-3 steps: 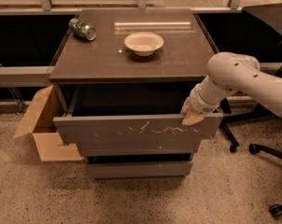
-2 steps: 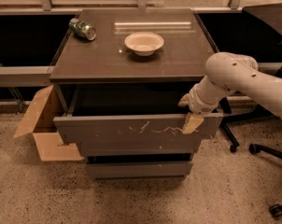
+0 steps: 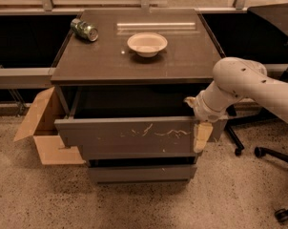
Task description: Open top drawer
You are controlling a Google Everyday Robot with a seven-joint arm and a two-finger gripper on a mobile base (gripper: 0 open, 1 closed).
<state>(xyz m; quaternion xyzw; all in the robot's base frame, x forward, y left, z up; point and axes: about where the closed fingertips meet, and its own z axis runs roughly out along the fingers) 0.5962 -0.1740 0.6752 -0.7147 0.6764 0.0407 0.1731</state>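
Note:
The top drawer (image 3: 134, 135) is a wide grey-brown panel with white squiggly scratches. It stands pulled out from the cabinet, and the dark inside shows behind it. My gripper (image 3: 197, 123) sits at the right end of the drawer front, over its top edge, with a tan part hanging down in front of the panel. My white arm (image 3: 249, 82) reaches in from the right.
On the cabinet top (image 3: 106, 56) are a white bowl (image 3: 147, 44) and a tipped green can (image 3: 84, 29). A narrower grey drawer (image 3: 141, 173) sits below. An open cardboard box (image 3: 41, 132) lies on the floor at left. Office chair legs (image 3: 270, 151) stand at right.
My gripper has opened wider over the right end of the drawer front. The drawer stays pulled out about the same.

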